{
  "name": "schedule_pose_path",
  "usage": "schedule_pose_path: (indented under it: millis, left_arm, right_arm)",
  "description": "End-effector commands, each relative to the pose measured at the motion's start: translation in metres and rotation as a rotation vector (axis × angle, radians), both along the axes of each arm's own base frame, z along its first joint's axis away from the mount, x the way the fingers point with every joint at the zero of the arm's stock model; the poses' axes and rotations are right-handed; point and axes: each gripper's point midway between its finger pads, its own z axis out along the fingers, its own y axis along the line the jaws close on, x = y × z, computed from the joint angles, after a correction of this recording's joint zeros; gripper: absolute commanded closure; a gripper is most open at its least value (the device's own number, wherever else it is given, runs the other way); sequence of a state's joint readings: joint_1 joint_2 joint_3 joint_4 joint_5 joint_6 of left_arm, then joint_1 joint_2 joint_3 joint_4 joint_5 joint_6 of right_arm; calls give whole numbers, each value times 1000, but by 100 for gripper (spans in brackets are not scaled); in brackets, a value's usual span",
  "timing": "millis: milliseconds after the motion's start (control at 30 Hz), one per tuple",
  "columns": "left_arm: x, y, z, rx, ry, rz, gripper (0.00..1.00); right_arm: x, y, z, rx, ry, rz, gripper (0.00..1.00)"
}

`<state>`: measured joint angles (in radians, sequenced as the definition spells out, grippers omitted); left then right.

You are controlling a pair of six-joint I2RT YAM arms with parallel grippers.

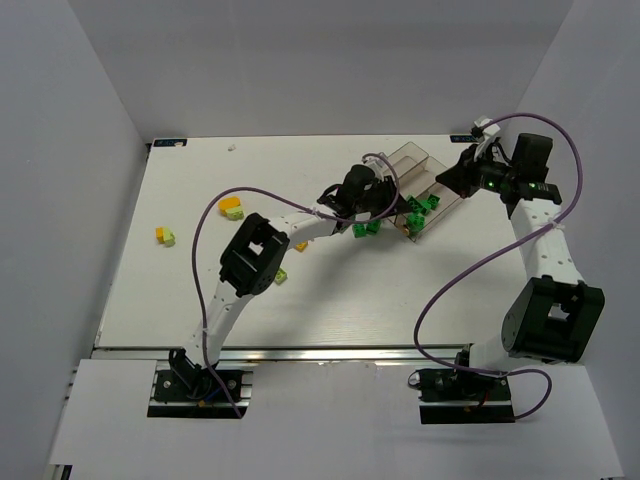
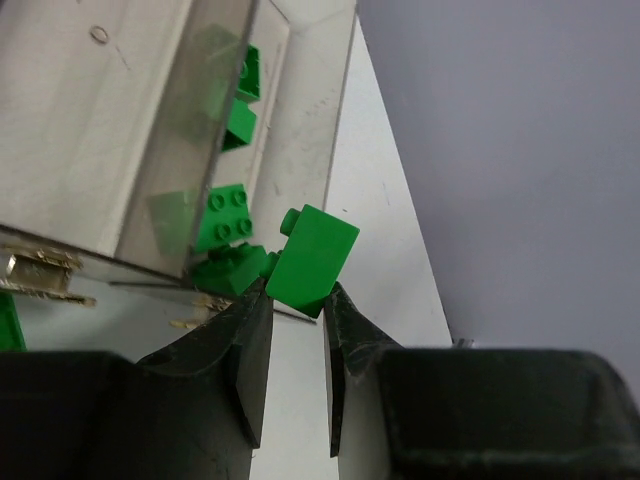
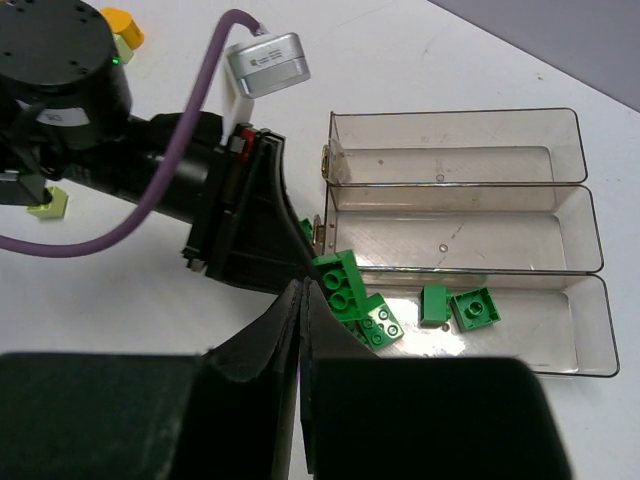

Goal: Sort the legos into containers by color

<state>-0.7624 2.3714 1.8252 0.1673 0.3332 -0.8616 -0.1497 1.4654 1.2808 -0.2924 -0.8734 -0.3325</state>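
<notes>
Left hand (image 2: pixel 298 292) pinches a glossy studded green brick (image 2: pixel 318 250) beside smoky clear bins (image 2: pixel 150 150); right hand (image 3: pixel 301 290) clenched tight

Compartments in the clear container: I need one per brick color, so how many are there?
3, joined side by side in the right wrist view: the far compartment, the middle compartment, and the near compartment, which holds green bricks. None looks hidden.

In the left wrist view, a green lego (image 2: pixel 6 322) is cut off at nine o'clock; in the right wrist view, an orange lego (image 3: pixel 122 22) (eleven o'clock) is partly hidden by the left arm (image 3: pixel 60 70).
</notes>
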Motion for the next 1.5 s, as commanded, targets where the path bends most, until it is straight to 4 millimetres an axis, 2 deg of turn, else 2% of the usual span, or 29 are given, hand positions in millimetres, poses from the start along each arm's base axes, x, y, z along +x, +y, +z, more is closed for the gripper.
schedule_pose_path:
  millis: [0,133,300,400,433,533,600,867,967,1033,1067,1100,1167,1200,1233,1267,1300,1333,1367,1400,1433,1467]
  left_arm:
    - [13,-12,39,-50,-55,39,85]
    - [21,-15,35,-39,-53,64,85]
    - [19,-18,28,-18,-50,65,82]
    - [17,-19,25,-7,-43,64,73]
    - [17,-19,23,-2,-40,66,66]
    - [18,-18,24,1,-38,72,55]
    - [18,-18,24,4,-37,73,52]
    - [19,-19,38,3,-62,76,48]
    - [20,-16,52,5,-92,86,48]
    - [19,-12,68,3,-122,92,50]
    - [19,-9,66,18,-125,100,50]
    - [17,-4,81,12,-144,108,51]
    - [14,4,88,30,-171,119,51]
    - [9,12,73,64,-156,122,51]
    - [5,20,93,50,-183,131,50]
    - [3,26,99,39,-199,148,50]
    - [-8,41,96,52,-189,161,48]
    - [-12,48,98,50,-195,171,46]
    - [-15,54,102,43,-204,182,44]
    - [-23,70,100,64,-202,209,38]
    - [-24,76,83,98,-181,219,35]
    - [-29,87,99,86,-200,237,33]
  right_arm:
    - [-3,0,22,20,-47,8,95]
    - [-4,0,17,27,-33,13,95]
    - [-3,0,14,31,-26,17,94]
    - [-3,0,12,30,-24,17,94]
    - [-3,0,12,31,-24,17,93]
    - [-2,0,12,29,-25,14,92]
    - [-3,0,12,29,-25,14,91]
    - [-3,0,13,28,-26,16,90]
    - [-4,1,12,28,-27,28,89]
    - [-6,3,13,31,-30,46,87]
    - [-7,4,14,23,-38,57,84]
    - [-8,4,14,21,-41,69,82]
    - [-11,7,17,14,-62,103,75]
    - [-13,8,15,14,-53,117,73]
    - [-17,11,15,18,-56,143,69]
    - [-19,12,16,2,-84,175,62]
    - [-27,18,14,23,-72,219,54]
    - [-30,19,12,22,-77,245,54]
    - [-34,23,10,18,-83,274,46]
    - [-41,29,2,0,-94,332,41]
    - [-44,33,-4,-16,-97,364,40]
    - [-48,37,-10,-37,-99,397,39]
